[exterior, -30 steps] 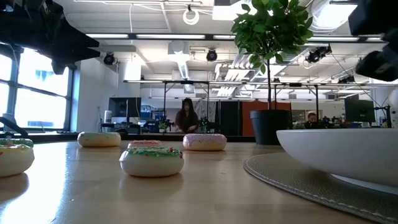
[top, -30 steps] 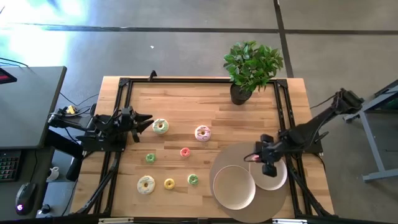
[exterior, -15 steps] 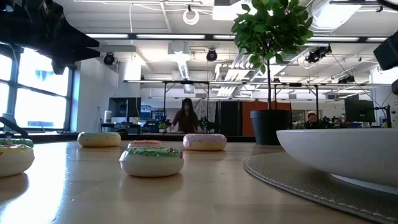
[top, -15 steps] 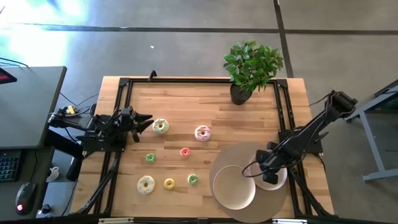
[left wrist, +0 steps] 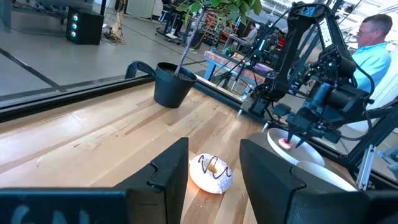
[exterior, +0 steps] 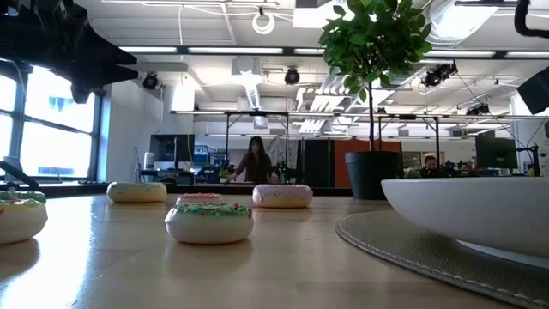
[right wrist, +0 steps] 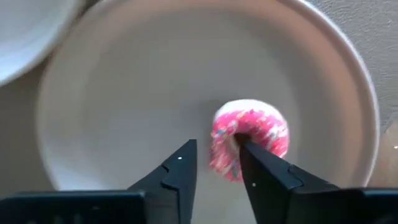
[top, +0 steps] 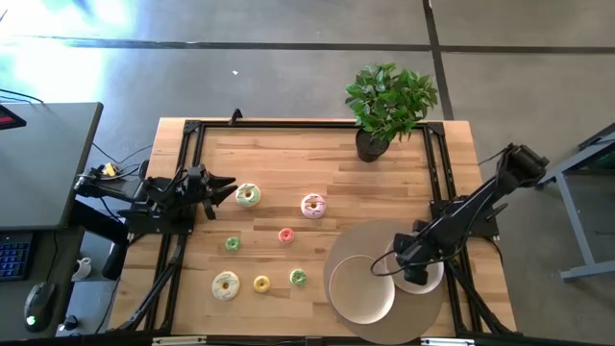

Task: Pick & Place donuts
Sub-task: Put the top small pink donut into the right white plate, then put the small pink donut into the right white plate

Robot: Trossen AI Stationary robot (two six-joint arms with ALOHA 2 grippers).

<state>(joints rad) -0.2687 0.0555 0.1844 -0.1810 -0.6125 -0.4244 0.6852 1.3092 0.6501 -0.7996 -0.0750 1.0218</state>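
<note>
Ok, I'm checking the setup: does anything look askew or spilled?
Nothing stands out. Seven donuts lie flat on the table, one pink donut sits in the small plate beneath the right tool, and the plant is upright.

No readable text, labels, brands, numbers or signs in any view

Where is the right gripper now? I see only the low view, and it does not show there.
Observer: The right gripper is over the smaller plate, at the table's right side.
Operator: Does it hold a donut?
Observer: It seems not. In the right wrist view its fingers stand apart, and the pink donut lies on that plate just past them.
Operator: And the left gripper?
Observer: The left gripper waits open at the table's left edge and points at a white donut.
</note>
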